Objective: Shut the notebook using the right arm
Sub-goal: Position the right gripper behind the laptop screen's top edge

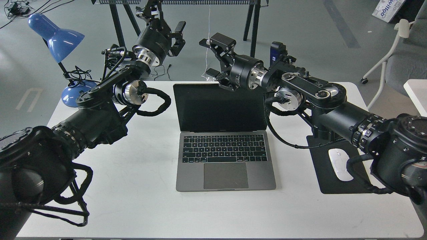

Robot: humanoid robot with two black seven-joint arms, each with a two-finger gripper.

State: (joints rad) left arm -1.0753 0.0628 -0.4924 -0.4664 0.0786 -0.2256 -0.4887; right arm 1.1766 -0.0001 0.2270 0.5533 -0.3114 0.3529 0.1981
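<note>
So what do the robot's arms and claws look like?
Both arms, the left arm and the right arm, are black with shiny silver joint rings and looping black cables. The left claw and the right claw have black fingers. The right arm carries a small blue module.

A white table point(133, 200) carries 3 things. The open notebook point(225, 160) sits at the middle, its screen toward the far edge. A black mouse pad point(328, 181) lies near the right edge with a white mouse point(340, 163) on it. A blue desk lamp point(71, 91) stands at the far left corner.
</note>
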